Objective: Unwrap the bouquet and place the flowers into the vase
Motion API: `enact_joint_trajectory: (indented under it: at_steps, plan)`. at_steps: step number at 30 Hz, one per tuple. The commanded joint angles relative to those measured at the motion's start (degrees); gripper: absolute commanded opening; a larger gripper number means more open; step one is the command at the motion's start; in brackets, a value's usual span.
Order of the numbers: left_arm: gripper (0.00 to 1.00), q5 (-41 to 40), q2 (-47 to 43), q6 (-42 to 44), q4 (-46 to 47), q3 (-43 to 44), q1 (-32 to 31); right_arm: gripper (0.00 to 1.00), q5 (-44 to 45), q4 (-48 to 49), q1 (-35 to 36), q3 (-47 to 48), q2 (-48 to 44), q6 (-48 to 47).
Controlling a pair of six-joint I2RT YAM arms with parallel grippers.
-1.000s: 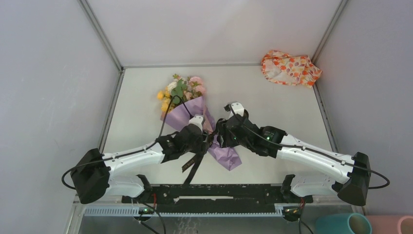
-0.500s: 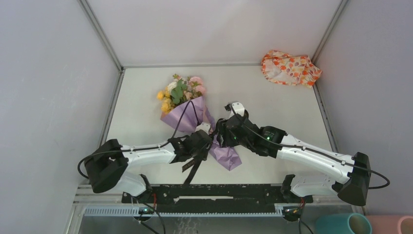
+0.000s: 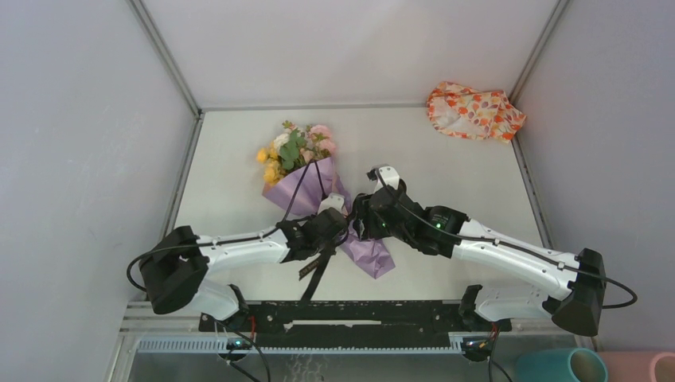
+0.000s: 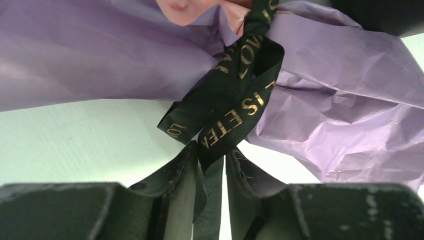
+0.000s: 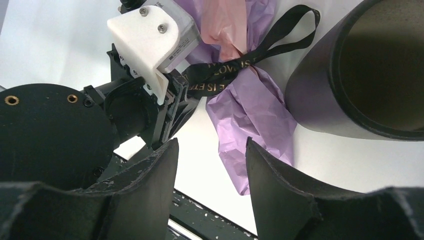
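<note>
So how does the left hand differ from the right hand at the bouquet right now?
The left hand is nearly closed, with a tail of the black ribbon in its narrow gap; whether it pinches it I cannot tell. The right hand is about half open with nothing in its gap. In the top view the left hand reaches the bouquet from the left, the right hand from the right. Only the left hand is down at its tied neck.

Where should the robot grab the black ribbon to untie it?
Probably the loose tail of the black ribbon below the knot, coming from the near table edge. It trails free of the purple paper, while the knot sits bunched tight against it.
</note>
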Motion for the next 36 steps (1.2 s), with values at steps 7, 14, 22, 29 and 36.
enact_joint_trajectory:
  at_steps: [7,14,22,29,36]
  plan:
    - [0.00,-2.6,-1.7,-1.1,-2.3,3.0,-0.3,0.60,0.4,2.6,0.5,0.1,0.7,-0.1]
    - [0.00,-9.4,-5.9,-2.1,-9.2,7.2,-0.3,0.60,-3.0,5.8,0.7,-2.0,1.5,-0.3]
    - [0.00,-16.8,-11.9,-3.3,-15.7,12.0,0.4,0.60,-6.3,8.0,2.6,-2.1,3.0,-3.0]
    - [0.00,-20.3,-15.1,-3.8,-17.9,11.9,3.3,0.62,-8.8,6.3,7.0,0.1,9.7,-6.5]
    - [0.00,-18.0,-17.1,-3.9,-14.4,7.3,9.3,0.62,-10.3,8.4,9.0,2.8,17.1,-6.9]
